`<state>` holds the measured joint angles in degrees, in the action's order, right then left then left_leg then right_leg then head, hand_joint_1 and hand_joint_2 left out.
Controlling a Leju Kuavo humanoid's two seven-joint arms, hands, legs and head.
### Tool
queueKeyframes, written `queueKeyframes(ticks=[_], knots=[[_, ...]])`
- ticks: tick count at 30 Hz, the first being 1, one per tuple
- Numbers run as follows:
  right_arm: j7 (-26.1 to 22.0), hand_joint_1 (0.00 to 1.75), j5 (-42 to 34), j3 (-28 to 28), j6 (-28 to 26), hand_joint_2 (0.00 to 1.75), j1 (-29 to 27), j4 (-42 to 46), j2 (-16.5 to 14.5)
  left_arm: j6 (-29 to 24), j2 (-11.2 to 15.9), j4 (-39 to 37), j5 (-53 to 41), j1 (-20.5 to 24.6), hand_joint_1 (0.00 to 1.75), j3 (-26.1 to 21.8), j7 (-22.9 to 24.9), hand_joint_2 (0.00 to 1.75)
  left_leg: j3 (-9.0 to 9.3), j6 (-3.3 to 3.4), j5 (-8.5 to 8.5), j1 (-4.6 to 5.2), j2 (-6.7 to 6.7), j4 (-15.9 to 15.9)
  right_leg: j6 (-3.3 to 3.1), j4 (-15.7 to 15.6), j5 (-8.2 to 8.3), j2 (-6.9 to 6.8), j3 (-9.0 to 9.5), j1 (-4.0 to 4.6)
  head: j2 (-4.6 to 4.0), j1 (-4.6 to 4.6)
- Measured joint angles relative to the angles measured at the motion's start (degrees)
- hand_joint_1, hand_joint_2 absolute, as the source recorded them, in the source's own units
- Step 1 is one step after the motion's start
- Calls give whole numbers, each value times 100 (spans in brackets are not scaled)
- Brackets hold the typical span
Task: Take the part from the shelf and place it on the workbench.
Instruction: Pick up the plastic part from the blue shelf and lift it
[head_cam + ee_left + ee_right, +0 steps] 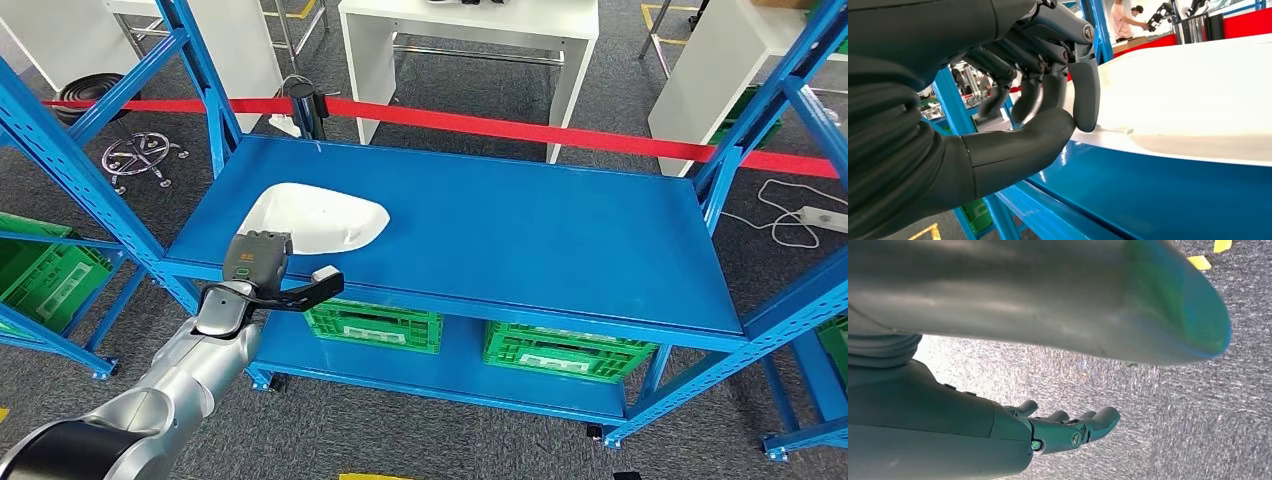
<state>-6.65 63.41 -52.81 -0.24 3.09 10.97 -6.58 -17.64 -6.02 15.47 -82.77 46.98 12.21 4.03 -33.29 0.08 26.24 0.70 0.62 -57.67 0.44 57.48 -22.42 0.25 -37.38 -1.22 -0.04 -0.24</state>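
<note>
The white curved part (320, 220) is tilted up at the left of the blue shelf board (540, 230). My left hand (258, 262) is at the part's near-left end, at the shelf's front edge, its thumb closed against the index finger. In the left wrist view the curled fingers (1083, 90) hang at the rim of the part (1188, 95), one tip touching it, with the thumb below beside the shelf board (1158, 200). The part's rim is gripped between thumb and index finger. My right hand (1068, 430) hangs over the grey floor, fingers loosely stretched, holding nothing.
Blue uprights (215, 100) frame the shelf on both sides. Green crates (375, 325) (560, 350) stand on the lower board, another green crate (40, 280) at far left. A red barrier tape (500, 127) runs behind the shelf, with white tables (470, 30) beyond.
</note>
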Motion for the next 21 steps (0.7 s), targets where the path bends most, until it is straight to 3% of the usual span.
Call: queueKeyframes(ticks=[4, 7, 11, 16, 21], knots=[[-12, 0, -3, 0, 16, 0, 0, 0, 0, 0, 0, 0, 3, -9, 170, -43, 3, 175, 0, 0, 0, 0, 0, 0, 0, 0, 0, 0, 0, 0, 0, 0], [-30, 0, -12, 0, 17, 0, 2, 0, 0, -2, 1, 0, 9, -20, 158, -66, 3, 175, 0, 0, 0, 0, 0, 0, 0, 0, 0, 0, 0, 0, 0, 0], [-78, 0, -22, 0, 17, 0, 3, 0, 0, -37, 1, 0, 19, -46, 81, -89, -2, 175, 0, 0, 0, 0, 0, 0, 0, 0, 0, 0, 0, 0, 0, 0], [-95, 0, -13, -2, 17, 0, 6, 0, 0, -163, 1, 1, 13, -63, 0, -120, -48, 175, 0, 0, 0, 0, 0, 0, 0, 0, 0, 0, 0, 0, 0, 0], [-93, 0, 24, -18, 31, 0, 14, 0, 0, -217, 2, 4, 71, -57, 0, -192, -297, 175, 0, 0, 0, 0, 0, 0, 0, 0, 0, 0, 0, 0, 0, 0]])
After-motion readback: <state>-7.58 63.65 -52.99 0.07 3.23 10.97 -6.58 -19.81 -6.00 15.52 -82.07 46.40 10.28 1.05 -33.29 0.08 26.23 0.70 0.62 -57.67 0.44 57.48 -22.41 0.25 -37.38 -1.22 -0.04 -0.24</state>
